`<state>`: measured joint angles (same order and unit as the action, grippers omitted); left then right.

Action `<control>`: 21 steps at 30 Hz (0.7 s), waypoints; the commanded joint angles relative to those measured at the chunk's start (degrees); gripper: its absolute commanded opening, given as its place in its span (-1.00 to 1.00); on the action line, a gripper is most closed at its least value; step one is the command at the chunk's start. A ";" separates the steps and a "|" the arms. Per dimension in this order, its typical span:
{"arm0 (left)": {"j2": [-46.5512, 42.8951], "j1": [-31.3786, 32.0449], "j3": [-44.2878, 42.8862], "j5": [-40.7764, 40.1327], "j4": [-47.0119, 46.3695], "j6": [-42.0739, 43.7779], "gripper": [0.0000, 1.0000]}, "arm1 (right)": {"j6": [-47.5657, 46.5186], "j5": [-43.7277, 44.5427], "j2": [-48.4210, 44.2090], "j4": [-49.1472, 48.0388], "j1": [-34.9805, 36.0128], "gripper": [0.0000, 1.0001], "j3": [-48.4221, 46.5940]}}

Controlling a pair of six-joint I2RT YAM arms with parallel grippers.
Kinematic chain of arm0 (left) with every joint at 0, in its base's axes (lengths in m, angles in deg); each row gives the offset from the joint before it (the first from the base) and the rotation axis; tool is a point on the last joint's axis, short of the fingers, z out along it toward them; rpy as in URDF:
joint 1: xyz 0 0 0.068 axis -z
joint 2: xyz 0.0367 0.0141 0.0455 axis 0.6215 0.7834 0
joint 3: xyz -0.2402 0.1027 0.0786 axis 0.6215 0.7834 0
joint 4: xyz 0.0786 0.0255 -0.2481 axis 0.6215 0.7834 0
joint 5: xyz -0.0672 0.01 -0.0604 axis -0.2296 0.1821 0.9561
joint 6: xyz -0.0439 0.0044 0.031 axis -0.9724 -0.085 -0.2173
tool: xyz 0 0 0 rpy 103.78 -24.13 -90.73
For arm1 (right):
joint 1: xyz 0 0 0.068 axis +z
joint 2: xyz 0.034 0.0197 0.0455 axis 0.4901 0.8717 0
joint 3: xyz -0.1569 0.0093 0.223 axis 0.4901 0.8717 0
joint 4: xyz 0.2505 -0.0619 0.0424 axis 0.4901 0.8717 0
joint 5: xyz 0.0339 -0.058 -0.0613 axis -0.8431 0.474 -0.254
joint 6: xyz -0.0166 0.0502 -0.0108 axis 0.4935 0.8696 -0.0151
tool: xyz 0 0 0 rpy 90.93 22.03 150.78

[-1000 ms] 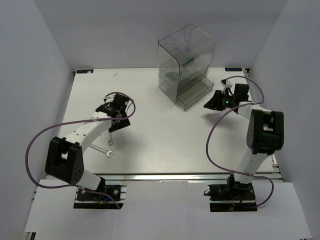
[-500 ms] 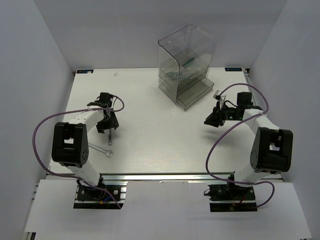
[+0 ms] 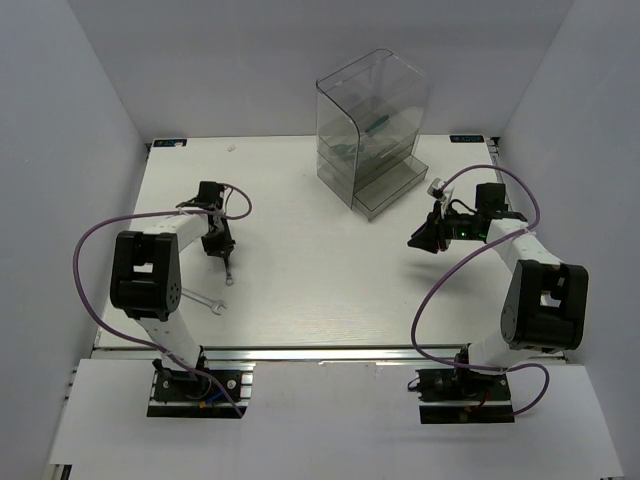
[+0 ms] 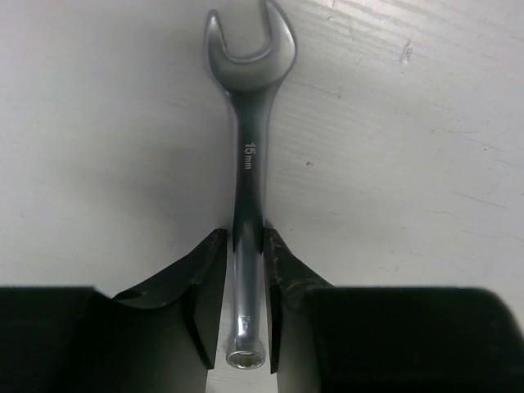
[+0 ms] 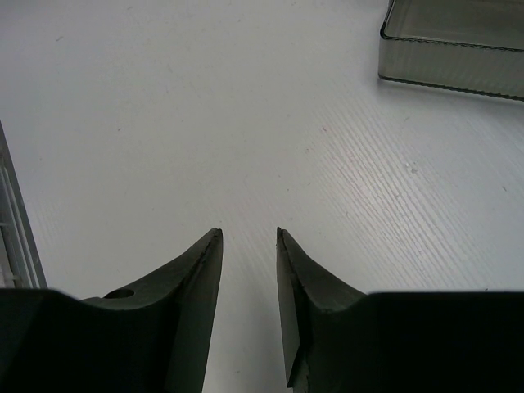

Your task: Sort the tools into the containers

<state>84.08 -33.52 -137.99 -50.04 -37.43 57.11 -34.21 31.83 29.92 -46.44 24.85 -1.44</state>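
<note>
A slim silver wrench [image 4: 246,147] marked 15 mm lies lengthwise between my left gripper's [image 4: 244,237] fingers, which are shut on its shank; its open end points away from me, and it seems to rest on the table. From above, this gripper [image 3: 218,245] is at the left of the table with the wrench's [image 3: 227,272] end showing below it. A second wrench [image 3: 205,302] lies nearer the front edge. My right gripper [image 5: 248,233] is open and holds nothing; it hovers [image 3: 418,240] in front of the smoky drawer unit [image 3: 372,125].
The unit's bottom drawer [image 3: 392,183] is pulled out toward the right arm, and its corner [image 5: 450,45] shows in the right wrist view. Something green [image 3: 376,127] shows through the unit's wall. Purple cables loop beside both arms.
My left gripper swung left, came down over the wrench and closed on it. The right gripper drew back from the drawer unit toward the front.
</note>
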 commanded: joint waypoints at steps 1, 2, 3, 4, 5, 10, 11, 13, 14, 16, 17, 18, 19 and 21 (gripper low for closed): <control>1.78 -0.69 2.05 1.31 -0.83 0.85 -0.32 | 1.00 -1.44 -2.21 -0.23 -0.34 -0.23 -1.18; 1.78 -0.78 3.10 1.48 -1.26 0.76 -0.36 | 1.17 -1.35 -2.29 -0.14 -0.34 -0.24 -1.27; 1.78 -0.78 3.55 2.18 -1.53 0.76 -0.45 | 1.70 -1.26 -2.29 -0.40 -0.34 -0.23 -1.18; 1.78 -0.86 3.98 2.54 -1.79 0.68 -0.49 | 1.88 -1.17 -2.38 -0.49 -0.34 -0.23 -1.27; 1.78 -0.86 4.86 2.80 -2.41 0.59 -0.55 | 2.05 -1.08 -2.29 -0.50 -0.34 -0.24 -1.44; 1.60 -0.95 6.10 5.26 -3.64 -0.46 -1.00 | 2.76 -0.82 -2.21 -0.58 -0.34 -0.24 -2.41; 0.82 -0.86 6.10 5.87 -4.16 -0.47 -1.00 | 2.93 -0.73 -2.29 -0.58 -0.34 -0.24 -2.50; -0.59 -0.51 5.66 7.80 -4.61 -0.38 -1.00 | 3.20 -0.56 -2.38 -0.50 -0.34 -0.24 -2.85; -1.38 -0.16 5.22 7.81 -4.78 -0.38 -1.00 | 3.63 -0.38 -2.56 -0.67 -0.34 -0.24 -2.85; -3.93 1.85 3.73 9.64 -4.26 0.06 -1.00 | 4.25 -0.21 -2.82 -1.20 -0.34 -0.24 -2.68; -4.54 2.56 3.03 9.92 -3.82 0.23 -1.00 | 5.03 -0.20 -2.91 -1.55 -0.34 -0.24 -2.50; -5.59 3.35 2.41 10.18 -3.47 0.41 -1.00 | 5.30 -0.12 -3.17 -2.16 -0.34 -0.24 -2.41; -6.13 4.83 1.62 10.80 -3.03 0.41 -1.00 | 5.57 -0.12 -3.26 -2.43 -0.34 -0.24 -2.32; -7.01 6.34 1.27 12.03 -2.76 0.32 -1.00 | 6.36 -0.20 -3.43 -2.95 -0.26 -0.24 -2.24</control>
<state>81.37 -29.80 -134.93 -42.26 -41.35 57.33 -29.42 32.03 28.74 -47.49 24.85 -2.20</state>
